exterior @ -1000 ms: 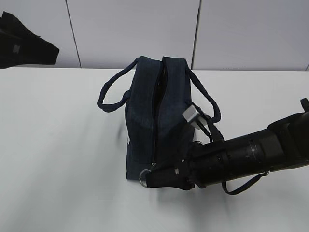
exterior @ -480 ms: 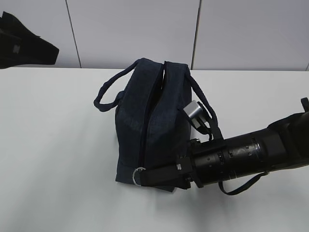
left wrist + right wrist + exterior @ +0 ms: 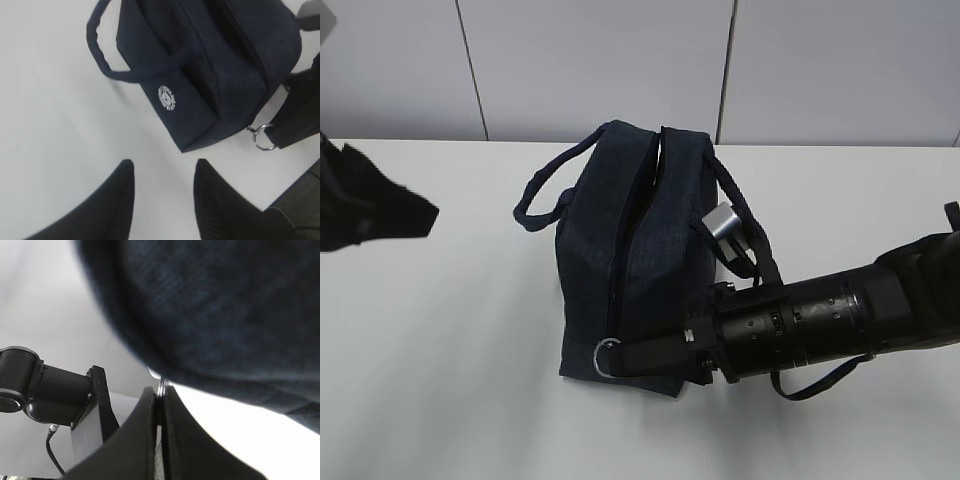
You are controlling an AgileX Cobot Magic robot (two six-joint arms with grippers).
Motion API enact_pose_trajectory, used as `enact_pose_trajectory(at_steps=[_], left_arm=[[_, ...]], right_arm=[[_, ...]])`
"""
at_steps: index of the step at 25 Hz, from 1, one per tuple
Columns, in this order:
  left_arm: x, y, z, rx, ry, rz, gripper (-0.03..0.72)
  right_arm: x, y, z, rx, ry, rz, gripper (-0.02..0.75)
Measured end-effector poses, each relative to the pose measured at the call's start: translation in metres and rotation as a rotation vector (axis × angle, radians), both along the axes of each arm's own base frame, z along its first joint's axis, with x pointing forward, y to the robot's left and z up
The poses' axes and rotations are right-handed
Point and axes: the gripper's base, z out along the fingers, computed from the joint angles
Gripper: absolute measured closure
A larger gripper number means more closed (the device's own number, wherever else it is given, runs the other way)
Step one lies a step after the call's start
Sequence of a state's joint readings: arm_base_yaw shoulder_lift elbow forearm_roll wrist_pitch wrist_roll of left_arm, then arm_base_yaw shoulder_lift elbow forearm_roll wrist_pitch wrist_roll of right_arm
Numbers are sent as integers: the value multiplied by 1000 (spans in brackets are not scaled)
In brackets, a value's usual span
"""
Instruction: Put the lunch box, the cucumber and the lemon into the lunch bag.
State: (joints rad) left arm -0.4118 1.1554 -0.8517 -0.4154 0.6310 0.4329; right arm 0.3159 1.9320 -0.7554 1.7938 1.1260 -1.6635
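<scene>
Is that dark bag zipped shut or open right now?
Looks open: the lunch bag shows a dark gap along the top, ring pull at its near end, pinched by the right tool.

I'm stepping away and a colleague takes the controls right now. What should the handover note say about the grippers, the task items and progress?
Right gripper: shut on the silver ring pull at the near end of the lunch bag.
Left gripper: open, holding nothing, hovering over the bare table to the left of the bag.
Lunch bag: upright on the table, logo facing the left arm. The zipper line along the top looks open, though I can't be sure.
Lunch box, cucumber, lemon: not visible in any view; whether they are inside cannot be told.
Left to do: confirm the contents and the zipper, then release the pull.
</scene>
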Motion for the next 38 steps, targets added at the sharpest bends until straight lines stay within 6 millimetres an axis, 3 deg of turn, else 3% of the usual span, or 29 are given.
enact_pose_trajectory(at_steps=[6, 10, 38], left_arm=[[-8, 4, -38, -17, 43, 42, 420], [-12, 4, -53, -41, 34, 36, 420], [14, -26, -100, -167, 102, -103, 417]], right_arm=[[0, 0, 0, 3, 8, -7, 738], [1, 0, 2, 8, 21, -14, 738], [9, 3, 26, 52, 50, -46, 738]])
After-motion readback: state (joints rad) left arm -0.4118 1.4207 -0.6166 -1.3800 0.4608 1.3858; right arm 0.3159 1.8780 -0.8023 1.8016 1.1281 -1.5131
